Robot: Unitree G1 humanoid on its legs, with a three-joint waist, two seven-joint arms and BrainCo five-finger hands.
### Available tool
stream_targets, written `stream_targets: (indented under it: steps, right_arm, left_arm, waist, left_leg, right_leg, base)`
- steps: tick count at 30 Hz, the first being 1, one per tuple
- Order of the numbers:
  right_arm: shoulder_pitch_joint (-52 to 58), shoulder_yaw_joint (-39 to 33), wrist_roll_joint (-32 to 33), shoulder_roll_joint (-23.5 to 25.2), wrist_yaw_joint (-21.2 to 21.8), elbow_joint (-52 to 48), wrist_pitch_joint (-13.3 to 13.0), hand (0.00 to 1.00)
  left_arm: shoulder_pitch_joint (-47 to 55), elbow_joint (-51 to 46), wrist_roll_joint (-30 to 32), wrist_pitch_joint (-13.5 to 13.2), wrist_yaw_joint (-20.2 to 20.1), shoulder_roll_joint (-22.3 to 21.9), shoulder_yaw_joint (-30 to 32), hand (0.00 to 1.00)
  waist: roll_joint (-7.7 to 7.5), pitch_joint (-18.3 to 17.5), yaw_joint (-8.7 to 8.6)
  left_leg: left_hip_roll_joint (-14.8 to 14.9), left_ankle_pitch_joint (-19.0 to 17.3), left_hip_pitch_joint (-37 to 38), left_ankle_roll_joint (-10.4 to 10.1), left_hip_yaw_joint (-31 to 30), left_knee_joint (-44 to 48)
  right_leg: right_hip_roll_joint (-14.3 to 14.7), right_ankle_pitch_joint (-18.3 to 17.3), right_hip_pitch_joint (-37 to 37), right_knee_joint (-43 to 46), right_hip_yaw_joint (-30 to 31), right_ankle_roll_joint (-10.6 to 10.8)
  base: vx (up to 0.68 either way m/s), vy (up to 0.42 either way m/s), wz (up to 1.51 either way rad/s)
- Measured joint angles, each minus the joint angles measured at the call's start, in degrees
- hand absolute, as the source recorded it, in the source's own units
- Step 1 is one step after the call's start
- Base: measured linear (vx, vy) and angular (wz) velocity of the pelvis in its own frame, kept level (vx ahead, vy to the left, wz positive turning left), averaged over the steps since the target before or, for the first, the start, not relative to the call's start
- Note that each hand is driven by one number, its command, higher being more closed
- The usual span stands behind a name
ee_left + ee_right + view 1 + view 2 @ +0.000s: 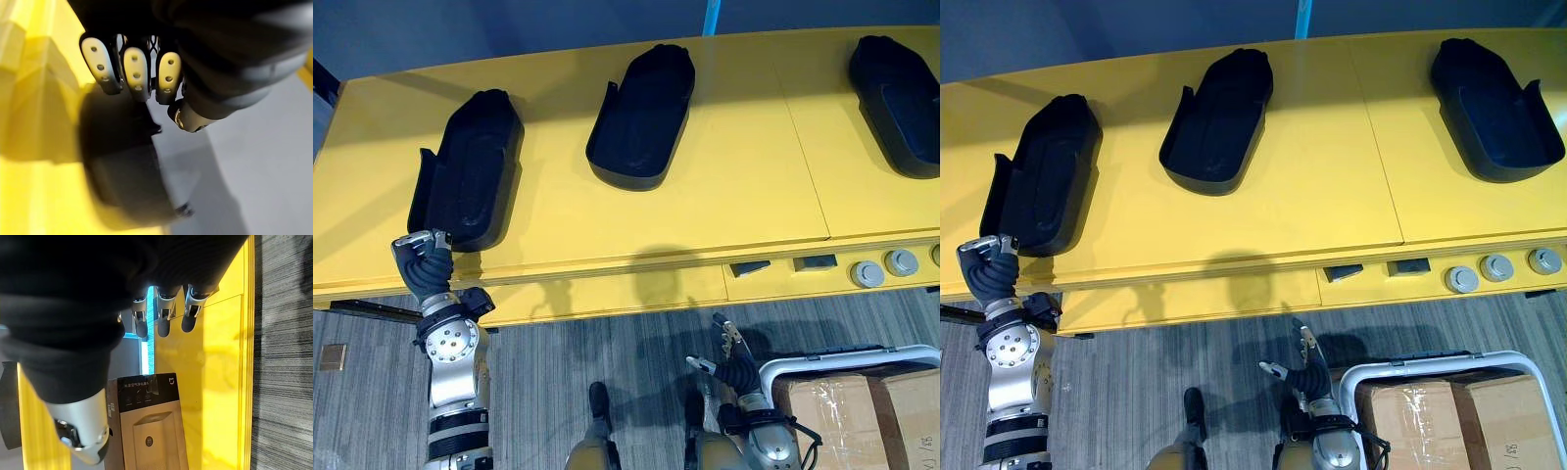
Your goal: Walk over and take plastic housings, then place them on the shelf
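Observation:
Three black plastic housings lie on the yellow table (744,186): the left housing (470,166), the middle housing (644,113) and the right housing (1494,98). My left hand (423,257) is raised at the table's front edge, just at the near end of the left housing. In the left wrist view its fingers (136,73) point at the dark housing (127,171) and are not curled round it. My right hand (732,354) hangs low over the floor in front of the table, fingers relaxed and holding nothing.
Round grey buttons (868,273) and small dark switches (815,262) sit on the table's front face at the right. A cart with a pale rail (847,356) holds cardboard boxes (871,416) at the lower right. Grey plank floor (568,362) lies before the table.

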Motion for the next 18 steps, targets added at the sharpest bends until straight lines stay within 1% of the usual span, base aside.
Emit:
stream_targets:
  steps: [4, 6, 12, 18]
  right_arm:
    - [-0.65, 0.62, 0.03, -0.1, -0.02, 0.0, 0.0, 0.0]
    - [-0.64, 1.39, 0.08, -0.14, -0.04, 0.0, -0.01, 0.0]
    - [-1.12, 2.15, 2.02, -0.12, -0.05, 0.0, -0.01, 0.0]
    - [-1.54, 2.58, 2.23, -0.15, -0.11, 0.0, -0.02, 0.0]
  left_arm:
    - [-3.54, 3.44, -1.41, -0.34, 0.0, 1.6, -1.49, 1.0]
    - [-4.94, 5.02, -2.16, -0.61, 0.02, 3.13, -2.43, 1.0]
    - [-9.73, 9.15, -3.36, -1.66, 0.34, 7.07, -3.23, 1.0]
    - [-14.98, 13.87, -5.59, -2.02, 0.51, 9.55, -3.32, 1.0]
  waist:
    - [-0.11, 0.19, -0.07]
    - [-0.14, 0.21, -0.14]
    - [-1.02, 0.81, -0.05]
    - [-1.77, 1.44, -0.94]
  left_leg:
    - [-0.02, 0.0, -0.16, 0.0, 0.06, 0.0]
    - [-0.02, 0.0, -0.45, 0.01, 0.14, 0.0]
    - [-0.05, -0.01, -1.44, 0.02, 1.48, 0.01]
    - [-0.03, 0.0, -1.47, 0.02, 1.66, 0.01]
  right_leg:
    - [-0.03, 0.18, -0.26, 0.0, 0.21, 0.06]
    - [-0.03, 0.22, -0.7, 0.06, 0.35, 0.07]
    - [-0.04, 0.87, -2.35, 0.05, 1.59, 0.31]
    - [0.0, 1.01, -2.61, -0.01, 1.94, 0.26]
  base:
    - [-0.01, -0.001, -0.03]
    - [-0.03, 0.002, -0.04]
    - [-0.02, 0.008, -0.09]
    - [-0.01, 0.003, -0.03]
